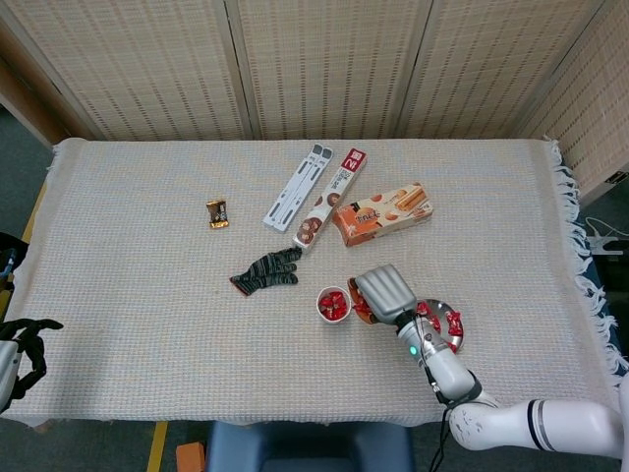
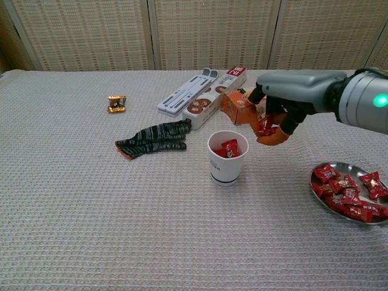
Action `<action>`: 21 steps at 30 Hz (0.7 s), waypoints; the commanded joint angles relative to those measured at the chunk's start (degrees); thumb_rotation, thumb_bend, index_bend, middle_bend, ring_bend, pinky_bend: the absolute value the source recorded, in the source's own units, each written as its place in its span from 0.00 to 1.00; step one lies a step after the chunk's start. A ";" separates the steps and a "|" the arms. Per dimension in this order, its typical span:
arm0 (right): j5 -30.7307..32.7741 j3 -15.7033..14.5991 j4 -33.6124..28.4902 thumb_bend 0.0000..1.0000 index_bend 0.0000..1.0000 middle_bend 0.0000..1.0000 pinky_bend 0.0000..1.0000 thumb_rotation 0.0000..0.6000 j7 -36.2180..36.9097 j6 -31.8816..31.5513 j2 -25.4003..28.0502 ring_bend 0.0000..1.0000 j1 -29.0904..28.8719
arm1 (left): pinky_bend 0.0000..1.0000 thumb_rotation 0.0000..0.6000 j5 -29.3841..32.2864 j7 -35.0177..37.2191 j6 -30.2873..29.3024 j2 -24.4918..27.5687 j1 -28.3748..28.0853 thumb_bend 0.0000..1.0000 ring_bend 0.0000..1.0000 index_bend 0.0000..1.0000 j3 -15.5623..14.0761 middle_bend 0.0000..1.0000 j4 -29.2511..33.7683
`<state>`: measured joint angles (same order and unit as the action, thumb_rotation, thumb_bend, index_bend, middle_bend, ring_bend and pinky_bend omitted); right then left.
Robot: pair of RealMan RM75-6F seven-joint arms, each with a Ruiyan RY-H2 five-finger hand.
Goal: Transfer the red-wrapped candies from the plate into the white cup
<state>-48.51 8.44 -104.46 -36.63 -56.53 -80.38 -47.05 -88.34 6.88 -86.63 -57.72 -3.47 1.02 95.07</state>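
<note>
The red-wrapped candies look light and small, with crinkly, slippery wrappers, so a fingertip pinch across one candy's middle probably suits best. Most lie heaped on the plate at the desk's right side; a few already sit in the white cup. The right robot hand hangs just right of the cup and above its rim, well apart from the plate, fingertips pinched on one red candy. The left robot hand hangs raised by the desk's left edge, fingers curled, seemingly holding nothing
</note>
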 commanded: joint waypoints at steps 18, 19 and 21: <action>-4.15 1.13 9.36 0.25 0.61 0.82 0.98 1.00 9.61 5.05 -6.77 0.77 -2.94 | 0.28 1.00 0.30 -0.12 -0.17 -0.04 0.10 0.42 0.27 0.35 0.17 0.24 -0.09; -4.41 1.11 9.63 0.24 0.60 0.82 0.98 1.00 9.94 5.06 -6.91 0.77 -2.96 | 0.28 1.00 0.31 -0.06 -0.14 -0.02 0.09 0.42 0.27 0.35 0.18 0.24 -0.10; -4.79 1.14 10.09 0.22 0.59 0.82 0.98 1.00 10.44 5.01 -7.16 0.77 -2.99 | 0.28 1.00 0.28 0.00 -0.16 0.02 0.10 0.42 0.27 0.34 0.17 0.24 -0.12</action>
<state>-53.18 9.58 -94.49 -26.32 -51.53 -87.43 -50.01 -88.06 6.89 -86.80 -57.70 -3.37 1.19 94.95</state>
